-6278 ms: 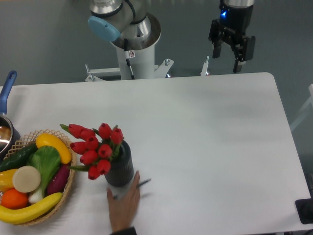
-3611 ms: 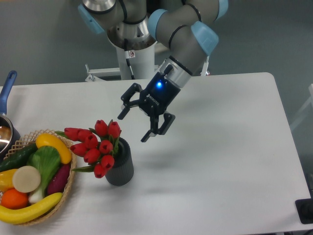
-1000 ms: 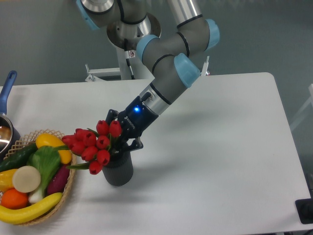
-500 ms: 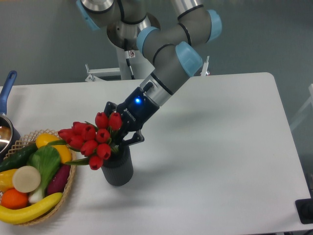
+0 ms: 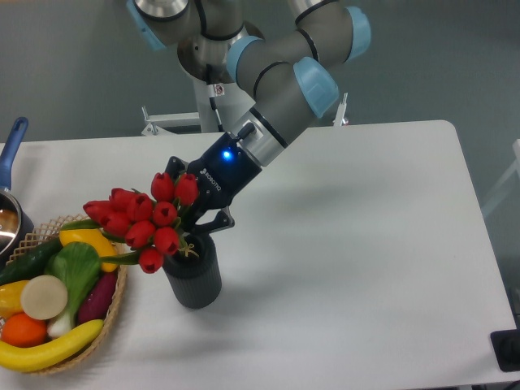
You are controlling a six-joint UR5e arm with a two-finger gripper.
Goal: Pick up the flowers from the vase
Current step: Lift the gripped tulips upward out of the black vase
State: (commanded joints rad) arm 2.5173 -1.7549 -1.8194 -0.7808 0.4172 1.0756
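My gripper (image 5: 197, 221) is clamped on the bunch of red tulip flowers (image 5: 142, 229), stems just above the ribbed dark cylindrical vase (image 5: 193, 275); I'd lift straight up so the vase isn't tipped.

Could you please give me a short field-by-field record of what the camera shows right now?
flowers: red tulip bunch, leaning left over the basket's edge, stems at the vase mouth
vase: dark ribbed cylinder, upright on the table
pincer: at the stems just above the vase rim, apparently shut on them; fingertips partly hidden by the blooms
basket: wicker, left of the vase, holding fruit and vegetables
table: white
pot: at the left edge, mostly cut off
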